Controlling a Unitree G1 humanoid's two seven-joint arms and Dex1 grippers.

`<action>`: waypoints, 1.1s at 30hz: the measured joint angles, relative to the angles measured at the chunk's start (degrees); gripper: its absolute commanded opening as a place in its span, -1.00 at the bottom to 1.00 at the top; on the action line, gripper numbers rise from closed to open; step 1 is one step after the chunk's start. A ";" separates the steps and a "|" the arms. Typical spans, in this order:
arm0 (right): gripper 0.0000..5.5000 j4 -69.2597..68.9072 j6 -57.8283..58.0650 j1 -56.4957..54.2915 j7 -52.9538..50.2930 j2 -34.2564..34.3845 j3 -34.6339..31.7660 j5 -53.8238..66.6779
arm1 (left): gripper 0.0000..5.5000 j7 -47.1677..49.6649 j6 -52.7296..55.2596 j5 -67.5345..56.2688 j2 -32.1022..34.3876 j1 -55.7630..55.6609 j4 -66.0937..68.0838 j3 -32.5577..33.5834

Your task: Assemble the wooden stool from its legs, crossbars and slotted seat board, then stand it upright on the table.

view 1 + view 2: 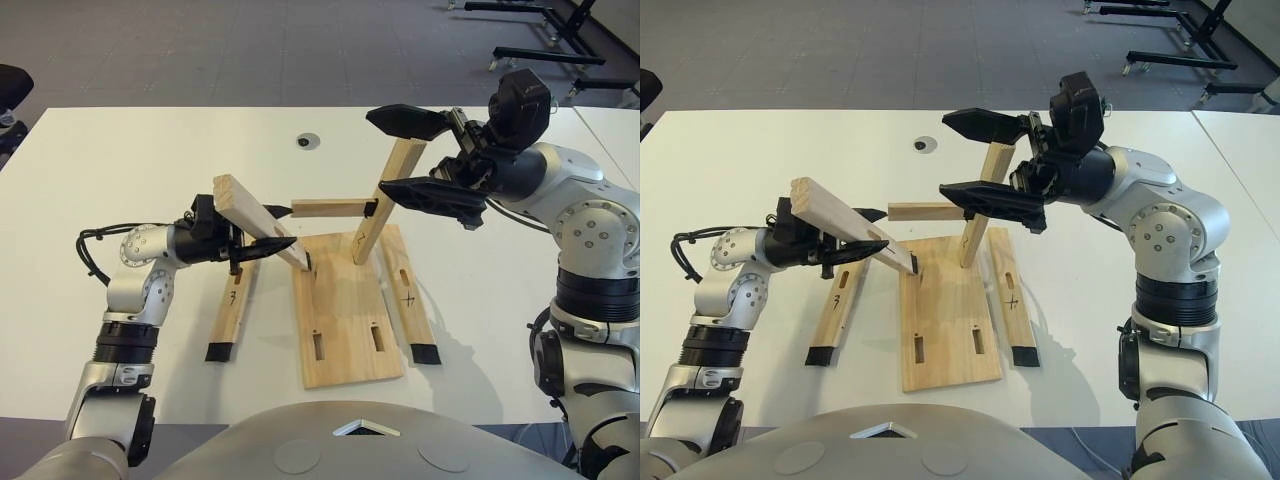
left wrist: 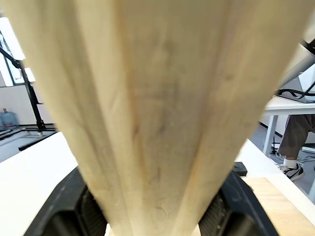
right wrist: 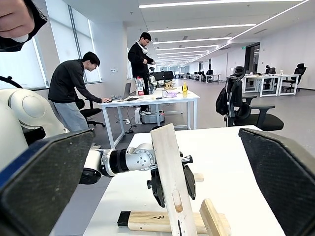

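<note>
Currently the left gripper (image 1: 262, 247) clamps a tilted leg (image 1: 243, 205), its lower end at the far-left slot of the board (image 1: 345, 345). The right gripper (image 1: 381, 151) is spread wide above the upright leg (image 1: 372, 238), which carries the crossbar (image 1: 325, 208). I'd lower and close the right gripper to steady that post, then raise the tilted leg to line up with the crossbar's free end. Whether its foot has entered the slot is hidden, and wood blocks the left wrist view.

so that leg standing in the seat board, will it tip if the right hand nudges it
Probably stiff: the leg is solid wood. Likely tippy, since it leans in the seat board with the open right hand not gripping it. The crossbar jutting sideways may pull it over.
</note>
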 measured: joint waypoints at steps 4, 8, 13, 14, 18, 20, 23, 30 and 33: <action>0.96 -0.23 0.03 0.00 0.03 0.00 0.08 0.00 | -0.26 0.52 1.87 0.04 0.66 -0.02 -0.92 -0.03; 0.96 -0.25 0.03 0.00 0.15 0.01 0.17 -0.01 | -0.26 1.43 2.31 -0.13 0.40 0.01 -0.41 0.09; 0.96 -0.31 0.03 0.00 0.72 0.02 0.62 -0.02 | -0.26 2.22 2.55 -2.48 -1.16 1.12 1.01 1.33; 0.96 -0.32 0.03 0.00 0.76 0.02 0.72 -0.02 | -0.26 2.24 2.82 -2.52 -1.45 1.14 1.13 1.66; 0.96 -0.40 0.02 0.01 0.87 0.04 1.25 -0.05 | -0.26 2.38 4.08 -4.09 -2.72 1.63 1.83 2.71; 0.96 -0.41 0.02 0.01 0.88 0.05 1.30 -0.05 | -0.26 2.35 4.32 -4.14 -2.78 1.63 1.90 2.82; 0.96 -0.45 0.01 0.01 0.93 0.05 1.36 -0.05 | -0.26 2.34 4.60 -4.16 -2.80 1.59 2.07 2.85; 0.96 -1.63 0.00 0.17 0.74 0.15 1.39 -0.04 | -0.26 3.68 8.34 -3.69 -0.46 -0.77 2.72 0.88; 0.96 -1.68 -0.18 0.29 -0.19 0.56 1.39 -0.07 | -0.26 4.19 9.10 -3.69 -0.12 -1.31 2.68 0.42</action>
